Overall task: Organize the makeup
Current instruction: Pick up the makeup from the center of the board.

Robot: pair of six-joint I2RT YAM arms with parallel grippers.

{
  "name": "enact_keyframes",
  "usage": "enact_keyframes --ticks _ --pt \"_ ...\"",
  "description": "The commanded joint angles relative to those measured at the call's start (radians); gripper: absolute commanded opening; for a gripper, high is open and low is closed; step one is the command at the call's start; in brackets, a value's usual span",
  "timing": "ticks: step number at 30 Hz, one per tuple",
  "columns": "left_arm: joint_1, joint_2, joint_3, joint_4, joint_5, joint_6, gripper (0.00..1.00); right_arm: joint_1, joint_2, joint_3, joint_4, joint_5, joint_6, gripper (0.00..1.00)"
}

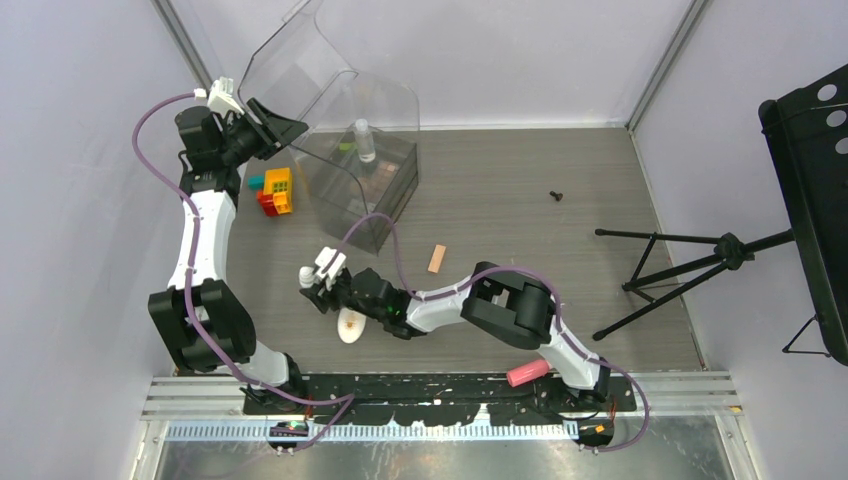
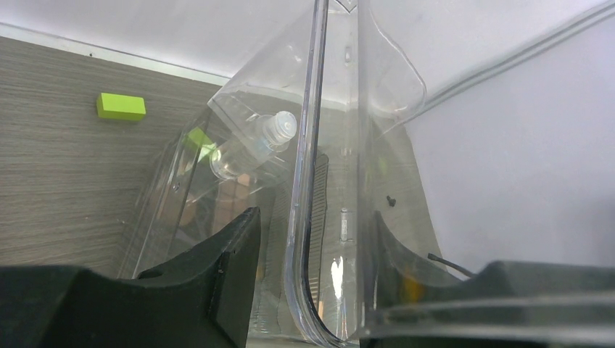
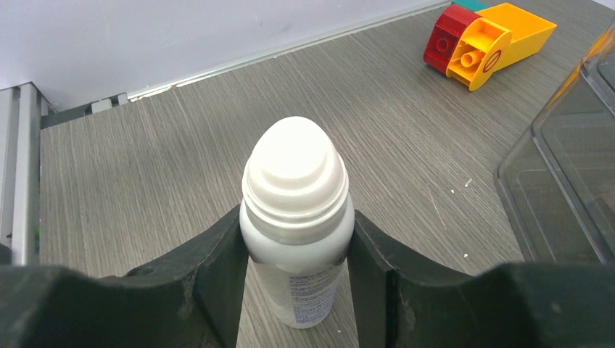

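Observation:
My right gripper (image 1: 312, 287) (image 3: 297, 217) is shut on a white bottle (image 3: 296, 217) with a domed cap, which stands upright on the table (image 1: 500, 190); the bottle also shows in the top view (image 1: 307, 274). A white oval compact (image 1: 349, 326) lies just in front of it. A peach stick (image 1: 437, 258) lies mid-table and a pink tube (image 1: 528, 373) rests on the base rail. A clear bottle (image 1: 365, 140) (image 2: 254, 145) stands inside the clear case (image 1: 350, 200). My left gripper (image 1: 283, 125) (image 2: 313, 217) is closed on the edge of the raised lid (image 2: 308, 145).
Toy bricks (image 1: 275, 190) (image 3: 486, 40) lie left of the case, and a green brick (image 2: 121, 106) lies beyond it. A small black piece (image 1: 556, 196) sits at mid-right. A black tripod (image 1: 700, 260) and music stand (image 1: 810, 200) occupy the right side.

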Motion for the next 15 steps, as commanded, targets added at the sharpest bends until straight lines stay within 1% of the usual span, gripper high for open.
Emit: enact_keyframes --ticks 1,3,6,11,15 --pt "0.012 0.034 -0.027 -0.053 -0.019 -0.027 0.46 0.006 -0.075 -0.043 0.126 -0.026 0.0 0.17" --pt "0.013 0.035 -0.025 -0.053 -0.019 -0.028 0.46 0.007 -0.121 -0.083 0.143 -0.04 -0.001 0.15" --pt "0.013 0.035 -0.027 -0.051 -0.016 -0.032 0.46 0.013 -0.209 -0.16 0.156 -0.04 -0.019 0.14" --pt "0.014 0.036 -0.032 -0.04 -0.011 -0.039 0.47 0.042 -0.367 -0.243 0.06 -0.018 -0.095 0.11" --pt "0.015 0.038 -0.032 -0.036 -0.008 -0.042 0.47 0.044 -0.467 -0.339 0.089 0.023 -0.103 0.11"
